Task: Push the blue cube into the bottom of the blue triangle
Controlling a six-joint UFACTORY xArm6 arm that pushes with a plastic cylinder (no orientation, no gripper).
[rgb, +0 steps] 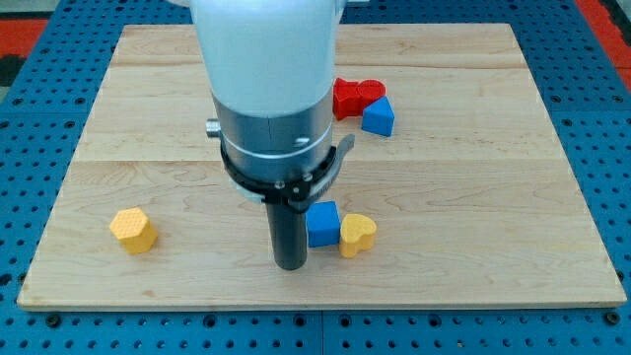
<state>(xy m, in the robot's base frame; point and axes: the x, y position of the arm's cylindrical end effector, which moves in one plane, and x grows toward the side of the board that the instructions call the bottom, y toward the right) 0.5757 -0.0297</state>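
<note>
While my tip (pixel 290 264) rests on the pale wooden board (pixel 473 227), it stands just beside the small blue cube (pixel 322 224), at about eight o'clock from it, and whether it touches the cube's near corner I cannot tell. There is no gripper to speak of, only the bare dark rod, holding nothing. A yellow heart-shaped block (pixel 357 235) sits against the cube at three o'clock. The blue triangular block (pixel 378 116) lies well apart, at about one o'clock from the cube, beside a red round block (pixel 356 97) at its eleven o'clock. A yellow hexagonal block (pixel 133 230) sits far off at nine o'clock, out of play.

By my reading, the approach is done and the push itself has hardly begun. The next move calls for getting more squarely under the cube, nearer its six o'clock, then driving toward one o'clock so it meets the triangle's lower face. Pushing from the present side risks shoving the cube into the yellow heart.
</note>
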